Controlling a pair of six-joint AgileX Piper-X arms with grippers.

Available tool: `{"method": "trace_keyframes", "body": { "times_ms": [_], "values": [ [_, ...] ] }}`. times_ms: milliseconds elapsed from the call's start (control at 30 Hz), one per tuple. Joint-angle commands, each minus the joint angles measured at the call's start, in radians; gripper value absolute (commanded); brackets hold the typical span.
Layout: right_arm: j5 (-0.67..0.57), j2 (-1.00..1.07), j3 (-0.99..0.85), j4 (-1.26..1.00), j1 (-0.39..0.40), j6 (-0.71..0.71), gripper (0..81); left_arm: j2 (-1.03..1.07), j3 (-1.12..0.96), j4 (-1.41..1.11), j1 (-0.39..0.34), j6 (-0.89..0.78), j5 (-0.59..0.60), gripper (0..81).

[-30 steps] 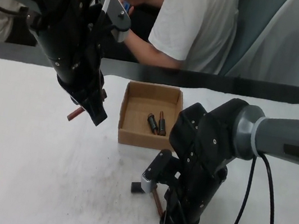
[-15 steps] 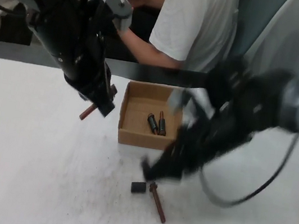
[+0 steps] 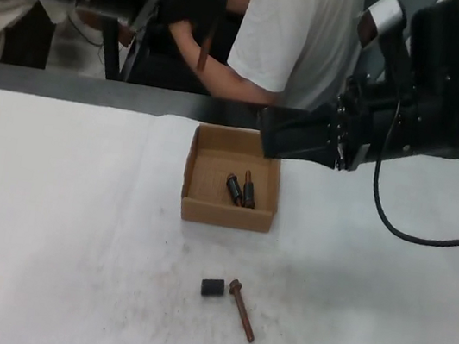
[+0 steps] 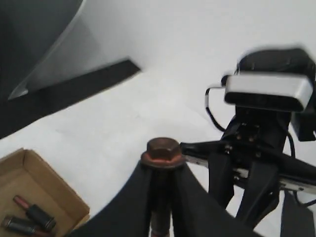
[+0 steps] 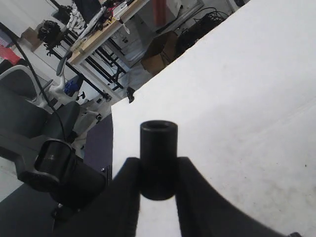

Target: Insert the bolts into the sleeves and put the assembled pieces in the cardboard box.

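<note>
Clamped in the left gripper (image 4: 160, 173) — a rusty bolt (image 4: 162, 150), high beyond the cardboard box (image 3: 224, 216). Pinched in the right gripper (image 5: 158, 175) — a black sleeve (image 5: 158, 148), by the box's far right corner. Inside the box, two assembled pieces (image 3: 241, 190); on its near side, loose sleeves (image 3: 212, 288) and bolts (image 3: 242, 310).

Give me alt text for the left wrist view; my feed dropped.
The left hand is shut on a rusty bolt, its hex head toward the camera. Beyond lie the white bench, a corner of the cardboard box holding two assembled pieces, and the right arm with its wrist camera.
</note>
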Motion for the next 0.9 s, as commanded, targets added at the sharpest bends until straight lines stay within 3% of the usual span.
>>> {"method": "trace_keyframes", "body": {
  "times_ms": [0, 167, 333, 633, 867],
  "values": [
    [-0.022, -0.013, -0.008, -0.012, 0.015, 0.009, 0.8, -0.014, 0.098, -0.341, -0.004, -0.255, 0.028, 0.3],
    [-0.02, -0.013, -0.008, -0.012, 0.026, 0.009, 0.8, -0.014, 0.312, -0.958, 0.005, -0.669, -0.093, 0.3],
    [-0.013, -0.013, -0.008, -0.032, 0.033, 0.017, 0.8, -0.014, 0.377, -1.226, 0.008, -0.858, -0.106, 0.3],
    [0.075, -0.013, -0.008, -0.139, 0.129, 0.081, 0.8, -0.017, 0.377, -1.238, 0.005, -0.861, 0.04, 0.3],
    [0.1, -0.013, -0.008, -0.245, 0.137, 0.168, 0.8, -0.017, 0.377, -1.2, 0.005, -0.835, 0.144, 0.3]
  ]
}}
